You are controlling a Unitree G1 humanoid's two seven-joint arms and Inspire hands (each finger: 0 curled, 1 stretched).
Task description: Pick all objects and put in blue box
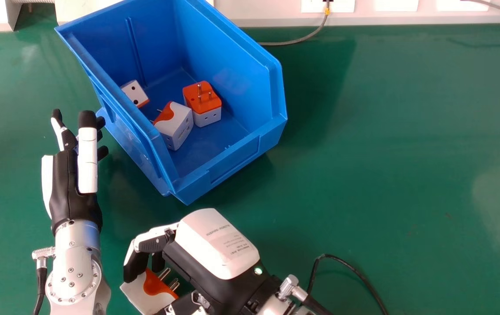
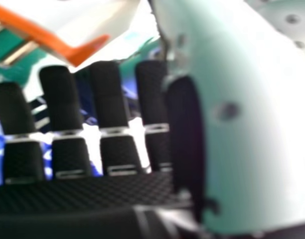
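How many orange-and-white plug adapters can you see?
4. In the blue box: one left, one middle, one right. The fourth adapter is at the right hand. The box's left wall may hide more.

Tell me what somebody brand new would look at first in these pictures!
Probably the big blue box near the top of the head view, with three orange-and-white plug blocks inside. Next, the robot's right hand at the bottom, close to another orange-and-white block. The left hand stands out too, left of the box with its fingers straight.
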